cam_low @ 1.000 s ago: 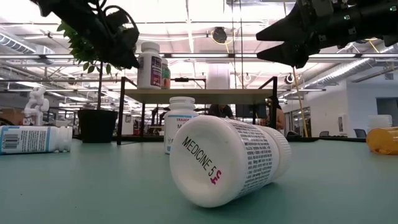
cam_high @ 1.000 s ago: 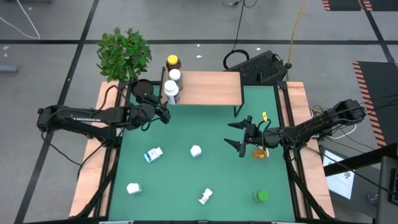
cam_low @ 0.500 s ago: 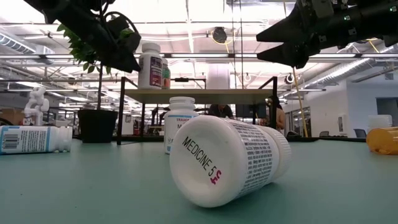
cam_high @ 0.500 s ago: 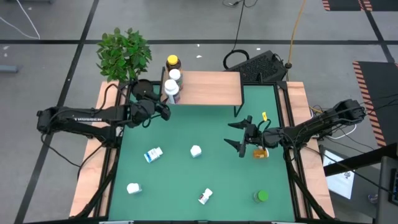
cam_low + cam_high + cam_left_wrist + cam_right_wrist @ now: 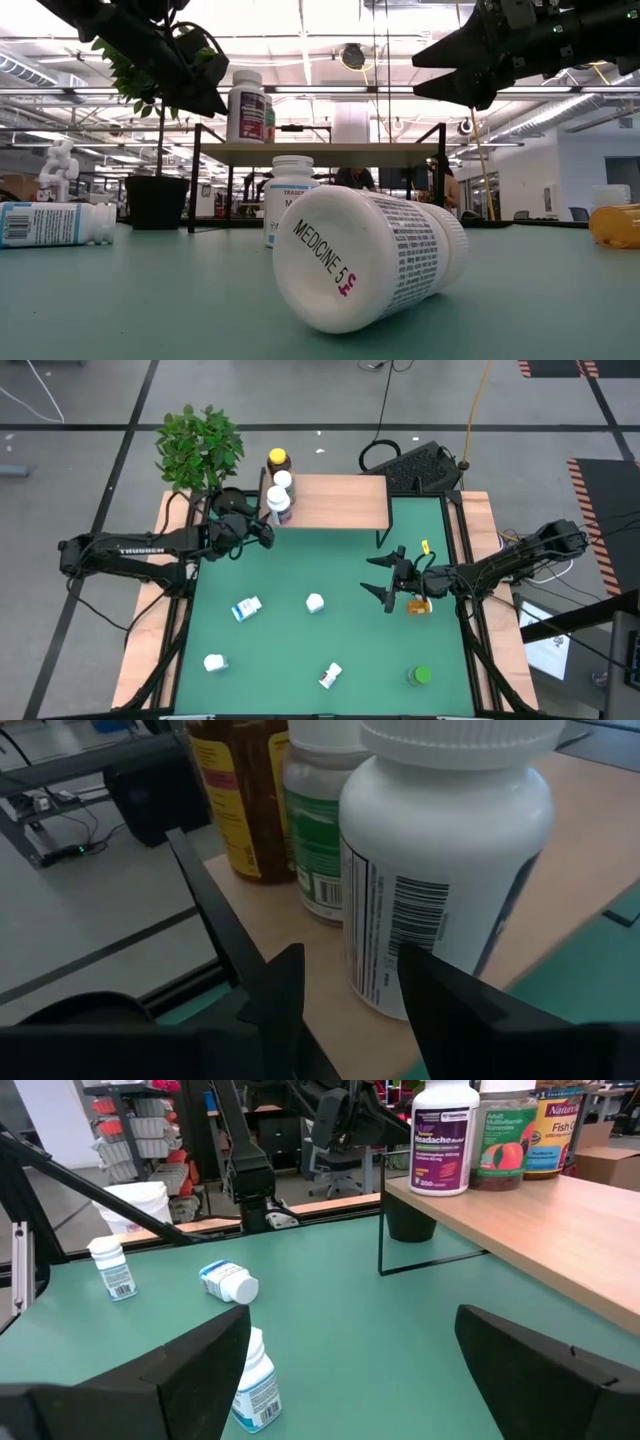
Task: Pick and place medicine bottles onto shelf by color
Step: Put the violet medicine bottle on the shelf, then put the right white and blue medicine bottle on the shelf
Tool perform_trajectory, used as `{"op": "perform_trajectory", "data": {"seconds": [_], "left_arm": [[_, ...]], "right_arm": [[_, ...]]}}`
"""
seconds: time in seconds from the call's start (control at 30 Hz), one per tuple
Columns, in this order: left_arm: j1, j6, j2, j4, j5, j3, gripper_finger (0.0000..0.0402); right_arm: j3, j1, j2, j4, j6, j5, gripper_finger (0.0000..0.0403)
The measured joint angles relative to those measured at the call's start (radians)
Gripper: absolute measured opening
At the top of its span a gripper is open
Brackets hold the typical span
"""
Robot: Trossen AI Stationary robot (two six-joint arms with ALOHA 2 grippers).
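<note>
The shelf (image 5: 335, 500) stands at the table's far side with three bottles along its left edge: an amber one (image 5: 277, 459), a white one with a green label (image 5: 282, 481) and a white one (image 5: 277, 502) nearest. My left gripper (image 5: 266, 535) hovers partly open just left of and near that last bottle (image 5: 440, 870), with nothing between its fingers. My right gripper (image 5: 378, 576) hangs open above the table's right half, beside an orange bottle (image 5: 418, 604) lying on the mat. My left gripper comes at the nearest white bottle almost level from the table's near left. One fingertip (image 5: 440, 990) stands in front of the bottle's lower wall (image 5: 400, 970). I cannot tell whether it touches. The bottle stands upright on the shelf top.
On the green mat lie or stand white bottles (image 5: 246, 608), (image 5: 315, 602), (image 5: 214, 662), (image 5: 329, 676) and a green one (image 5: 421, 676). A potted plant (image 5: 200, 445) stands at the far left corner. The shelf top right of the three bottles is bare wood.
My left gripper has swung a little toward the table's far edge, closer to the shelf's left end and the nearest white bottle. The gap between its fingers looks the same.
</note>
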Motion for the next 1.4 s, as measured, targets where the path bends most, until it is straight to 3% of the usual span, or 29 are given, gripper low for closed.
{"op": "perform_trajectory", "data": {"seconds": [0.17, 0.37, 0.43, 0.57, 0.63, 0.83, 1.0, 1.2, 1.4], "left_arm": [[-0.005, 0.009, -0.004, -0.02, 0.003, 0.001, 0.0163], [-0.058, 0.053, -0.117, -0.105, 0.068, 0.022, 0.0164], [-0.09, 0.038, -0.163, -0.147, 0.094, 0.039, 0.0164], [-0.184, -0.027, -0.224, -0.209, 0.165, 0.048, 0.0164], [-0.25, -0.064, -0.223, -0.224, 0.186, 0.048, 0.0164], [-0.444, -0.115, -0.111, -0.173, 0.156, 0.047, 0.0163], [-0.531, -0.071, 0.03, -0.028, 0.147, 0.047, 0.0164], [-0.537, -0.008, 0.169, 0.023, 0.13, 0.047, 0.0164], [-0.502, -0.06, 0.214, 0.024, 0.104, 0.046, 0.0164]], "right_arm": [[0.0, 0.0, 0.0, 0.0, -0.003, 0.0, 0.0346], [0.0, 0.0, 0.0, -0.001, -0.02, -0.009, 0.0346], [0.0, -0.001, 0.0, -0.004, -0.03, -0.068, 0.0346], [0.0, 0.0, 0.0, 0.0, -0.056, -0.345, 0.0345], [0.0, 0.001, 0.0, 0.0, -0.056, -0.408, 0.0345], [0.0, 0.0, 0.0, -0.06, -0.026, -0.416, 0.0345], [0.073, 0.0, 0.001, -0.313, 0.033, -0.419, 0.0345], [0.171, -0.002, 0.052, -0.391, -0.071, -0.423, 0.0345], [0.31, -0.075, 0.277, -0.403, -0.139, -0.553, 0.0345]]}}
